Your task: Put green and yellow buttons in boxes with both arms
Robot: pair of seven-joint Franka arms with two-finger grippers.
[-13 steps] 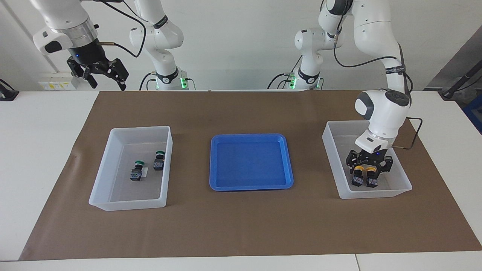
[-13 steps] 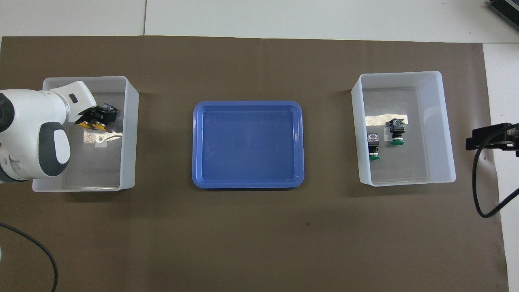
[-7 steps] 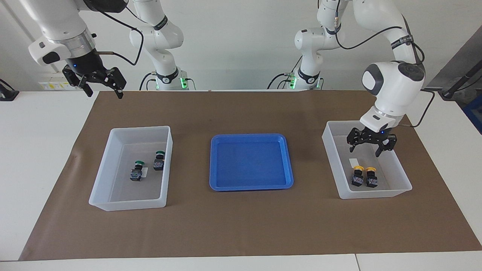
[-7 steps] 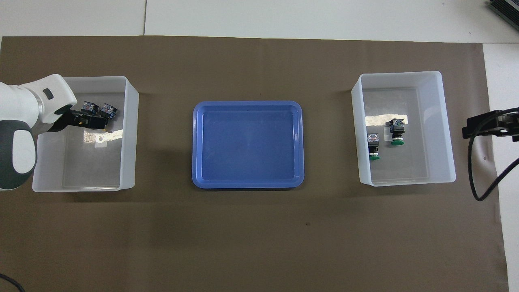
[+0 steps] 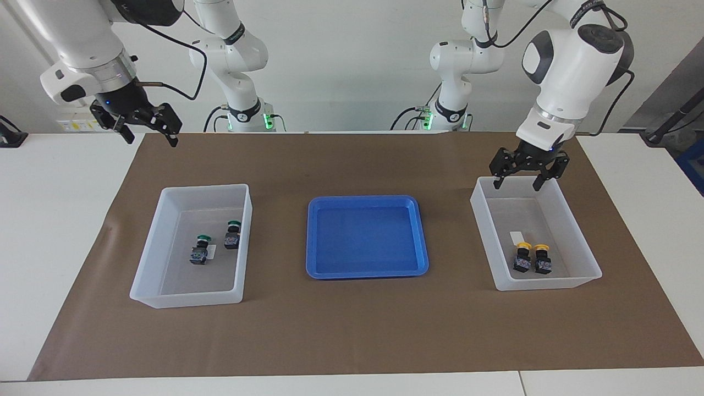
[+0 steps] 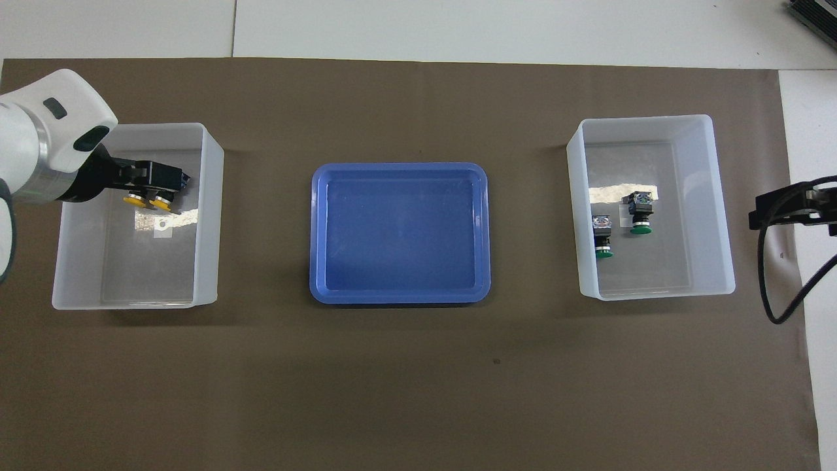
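Two yellow buttons (image 5: 532,258) (image 6: 148,201) lie side by side in the box (image 5: 550,284) (image 6: 210,216) at the left arm's end. My left gripper (image 5: 518,182) (image 6: 169,178) hangs open and empty high above that box; in the overhead view it covers the buttons' bodies. Two green buttons (image 5: 202,248) (image 6: 602,239) lie in the box (image 5: 187,300) (image 6: 719,209) at the right arm's end. My right gripper (image 5: 153,140) (image 6: 792,207) is open, raised high by that box's outer side, holding nothing.
A shallow blue tray (image 5: 367,236) (image 6: 399,232) lies on the brown mat (image 5: 352,330) between the two boxes, with nothing in it. A small white label (image 5: 517,237) lies on the floor of the box with the yellow buttons.
My left gripper has lifted away from the yellow buttons, which stay in the box. The right gripper has shifted only slightly.
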